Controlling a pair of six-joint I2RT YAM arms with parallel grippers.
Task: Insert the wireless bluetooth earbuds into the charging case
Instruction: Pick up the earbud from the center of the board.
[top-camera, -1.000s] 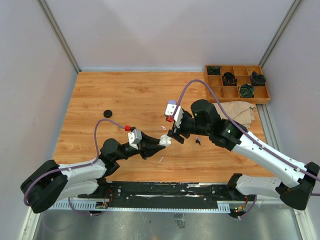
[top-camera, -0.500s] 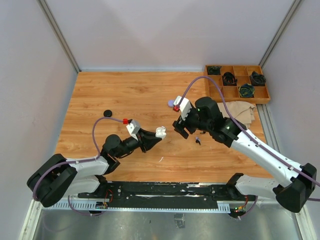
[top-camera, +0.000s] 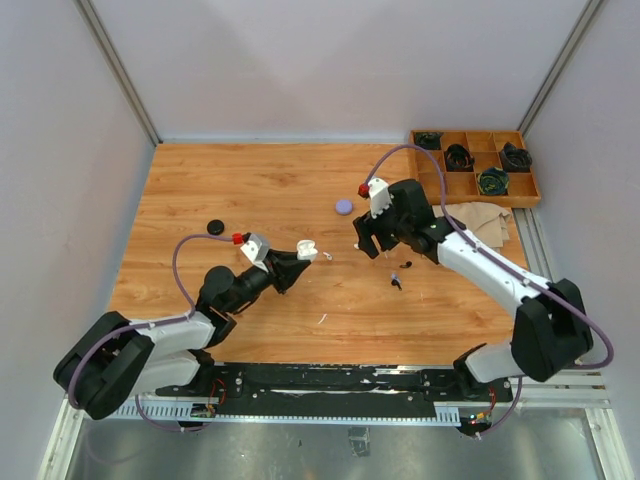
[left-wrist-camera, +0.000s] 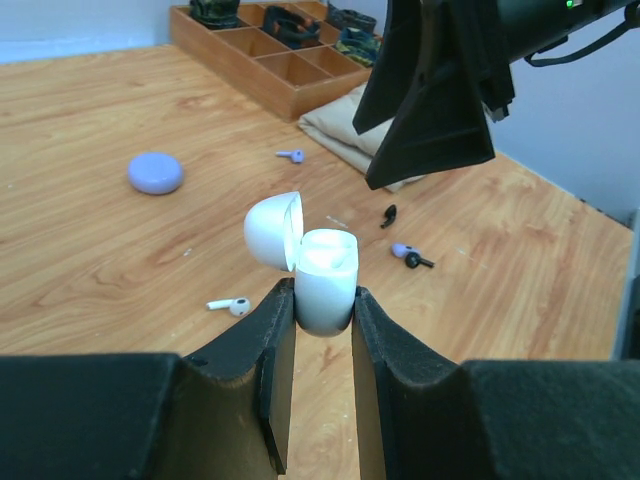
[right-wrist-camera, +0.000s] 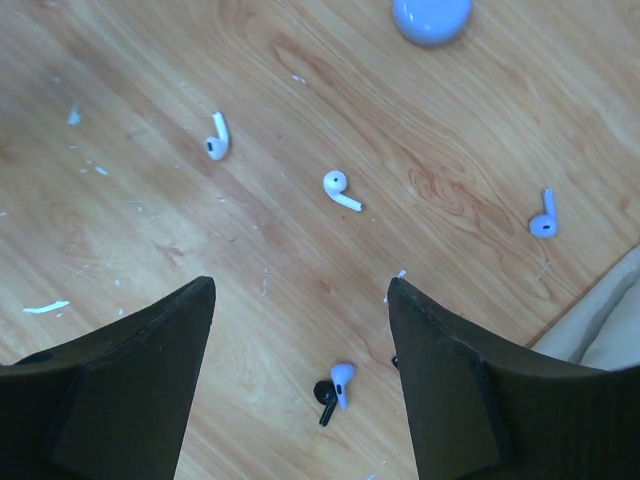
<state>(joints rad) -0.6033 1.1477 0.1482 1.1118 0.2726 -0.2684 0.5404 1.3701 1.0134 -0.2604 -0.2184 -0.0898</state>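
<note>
Glossy rounded case (left-wrist-camera: 327, 283) (hinged open), woodgrain table (left-wrist-camera: 110, 265)

White charging case (left-wrist-camera: 326, 285), lid open, clamped in left tool (left-wrist-camera: 323, 305); white, lilac, black earbuds (right-wrist-camera: 341, 189) lying scattered.

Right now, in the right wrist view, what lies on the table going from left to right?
first white earbud → second white earbud → lilac case → lone lilac earbud → beige cloth. Left out: the lilac-and-black earbud pair, which sits directly below the second white earbud.
</note>
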